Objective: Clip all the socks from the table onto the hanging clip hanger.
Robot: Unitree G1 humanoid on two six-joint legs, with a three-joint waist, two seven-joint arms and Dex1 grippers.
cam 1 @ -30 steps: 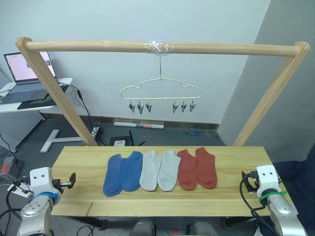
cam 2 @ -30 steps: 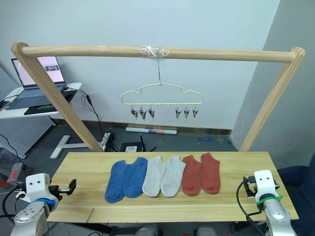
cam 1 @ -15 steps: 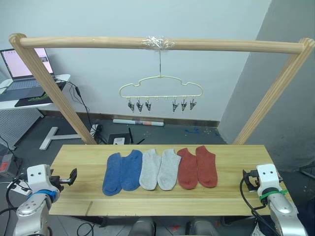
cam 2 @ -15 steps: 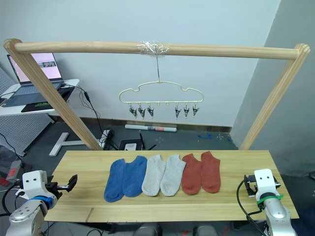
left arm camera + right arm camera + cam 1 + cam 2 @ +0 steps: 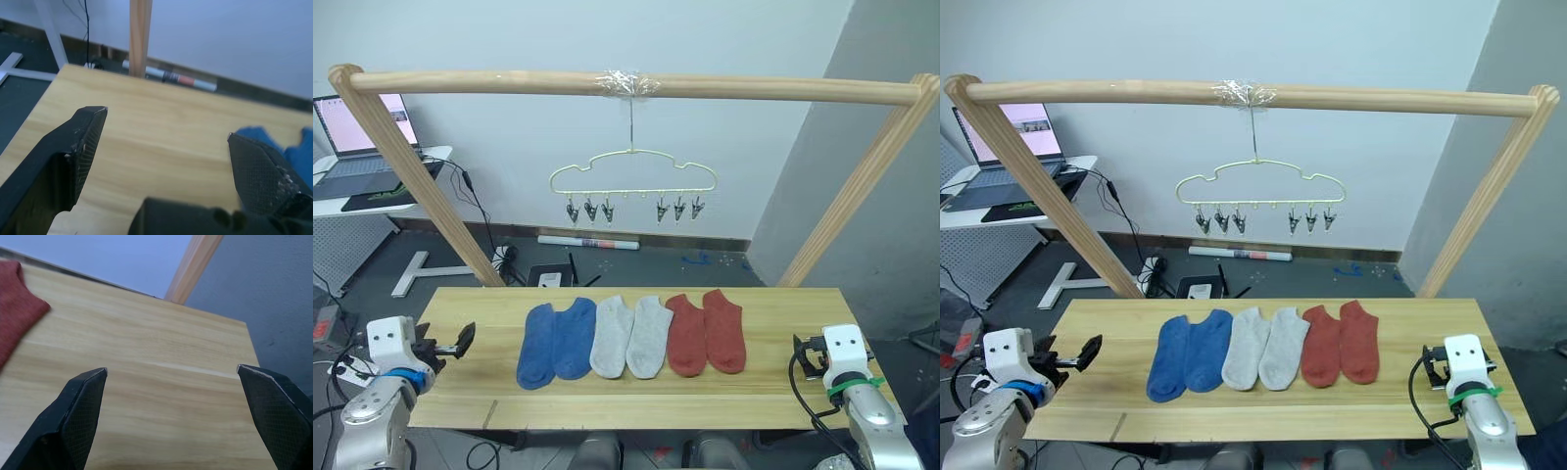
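Note:
Six socks lie in a row across the middle of the table (image 5: 764, 392): two blue (image 5: 556, 343), two light grey (image 5: 629, 337), two rust red (image 5: 705, 331). The pale wire clip hanger (image 5: 632, 174) hangs above and behind them, its clips (image 5: 590, 211) bare. My left gripper (image 5: 165, 125) is open over the table's left end, well left of the blue socks (image 5: 259, 137). My right gripper (image 5: 171, 368) is open over the table's right end, with a red sock (image 5: 14, 303) off to its side. Neither gripper holds anything.
A thick wooden pole frame (image 5: 724, 88) spans the table and carries the hanger; its slanted legs (image 5: 421, 186) stand behind the table's far corners. A side desk with a laptop (image 5: 352, 137) is at the far left. Bare wood lies between each gripper and the socks.
My left gripper has edged a little inward over the table's left end. The right gripper and the socks have stayed put. The camera view has shifted slightly.

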